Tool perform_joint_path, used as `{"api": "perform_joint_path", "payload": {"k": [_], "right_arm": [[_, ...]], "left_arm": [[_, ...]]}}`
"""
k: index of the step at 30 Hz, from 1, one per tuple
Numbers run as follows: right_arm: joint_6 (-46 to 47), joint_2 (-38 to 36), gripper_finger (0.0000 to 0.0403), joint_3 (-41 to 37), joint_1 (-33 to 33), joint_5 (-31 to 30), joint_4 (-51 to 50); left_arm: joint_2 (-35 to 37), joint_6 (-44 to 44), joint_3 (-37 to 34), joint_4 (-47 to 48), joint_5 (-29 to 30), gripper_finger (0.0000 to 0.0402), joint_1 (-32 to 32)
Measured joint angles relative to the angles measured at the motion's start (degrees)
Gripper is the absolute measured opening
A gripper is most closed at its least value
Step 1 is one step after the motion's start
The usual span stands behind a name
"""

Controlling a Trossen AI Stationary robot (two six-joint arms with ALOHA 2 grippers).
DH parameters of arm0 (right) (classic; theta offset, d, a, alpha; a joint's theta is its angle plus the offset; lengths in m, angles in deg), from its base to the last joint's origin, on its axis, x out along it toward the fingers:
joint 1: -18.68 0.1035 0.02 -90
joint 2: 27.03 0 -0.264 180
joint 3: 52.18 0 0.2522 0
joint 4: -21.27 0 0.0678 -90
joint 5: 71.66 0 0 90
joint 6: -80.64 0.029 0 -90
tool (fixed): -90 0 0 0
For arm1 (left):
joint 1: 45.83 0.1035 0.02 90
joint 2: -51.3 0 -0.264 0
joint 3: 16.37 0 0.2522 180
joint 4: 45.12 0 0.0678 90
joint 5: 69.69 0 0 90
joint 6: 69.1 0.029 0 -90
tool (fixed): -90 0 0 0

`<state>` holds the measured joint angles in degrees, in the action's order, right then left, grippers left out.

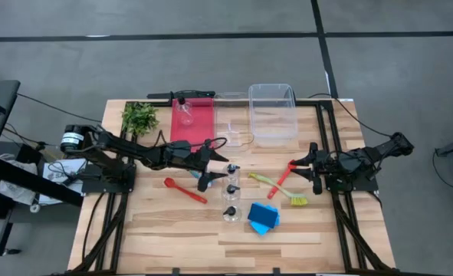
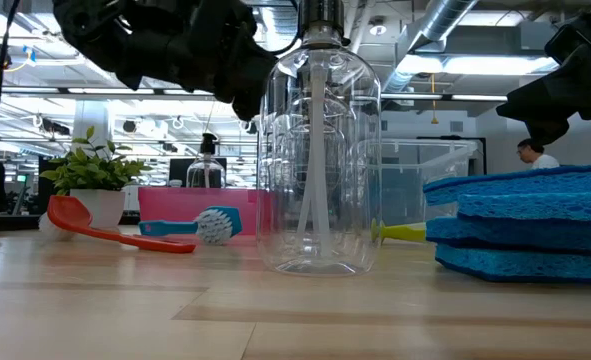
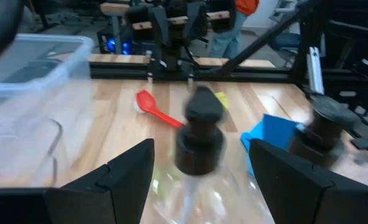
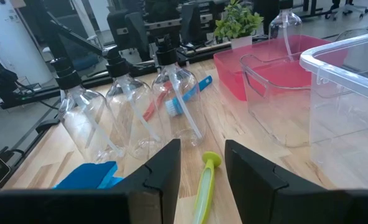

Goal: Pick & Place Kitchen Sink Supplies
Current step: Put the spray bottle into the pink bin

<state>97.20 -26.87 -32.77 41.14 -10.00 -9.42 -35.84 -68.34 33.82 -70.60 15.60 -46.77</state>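
Clear plastic bottles, four; blue rectangular sponges (image 1: 263,218), several stacked; left gripper (image 1: 211,173) jaws wide around one black-capped bottle (image 1: 232,173); right gripper (image 1: 303,170) jaws narrowly apart, empty.

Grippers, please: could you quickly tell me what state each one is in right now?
Left gripper: open, fingers on either side of a clear bottle, not closed on it.
Right gripper: partly open, holding nothing, near the yellow-green brush.

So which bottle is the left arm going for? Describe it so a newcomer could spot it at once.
Start at the red bin at the table's far edge; just in front of it the left tool hangs open. Beside it three clear bottles with black pump caps stand in a row running toward the near edge. The target bottle is the one nearest the bins, with its cap between the open fingers.
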Motion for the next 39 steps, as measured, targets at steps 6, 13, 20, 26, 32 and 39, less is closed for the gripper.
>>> {"api": "perform_joint_path", "payload": {"k": [6,13,20,26,32,39], "right_arm": [[0.0,0.01,0.0119,0.0,0.01,0.0,0.0],[0.0,0.0,0.0119,0.0,0.0,-0.02,0.02],[0.0,-0.02,0.0119,0.0,0.02,-0.02,0.02],[0.0,-0.02,0.0119,0.0,0.0,-0.02,0.02],[0.0,-0.02,0.0119,-0.01,0.0,-0.02,0.02],[0.0,-0.02,0.0119,0.0,0.0,-0.02,0.02]], "left_arm": [[-2.7,0.26,2.48,-0.41,-1.48,0.0265,0.1],[-5.7,-2.08,4.6,-1.18,-3.96,0.0265,1.48],[-6.64,-1.2,5.83,-1.53,-4.31,0.0265,1.62],[-7.1,-1.53,5.81,-1.96,-4.81,0.0264,2.19],[-7.1,-1.49,5.81,-1.9,-4.81,0.0235,2.25],[-7.1,-1.47,5.81,-1.89,-5.09,0.0177,2.87]]}}
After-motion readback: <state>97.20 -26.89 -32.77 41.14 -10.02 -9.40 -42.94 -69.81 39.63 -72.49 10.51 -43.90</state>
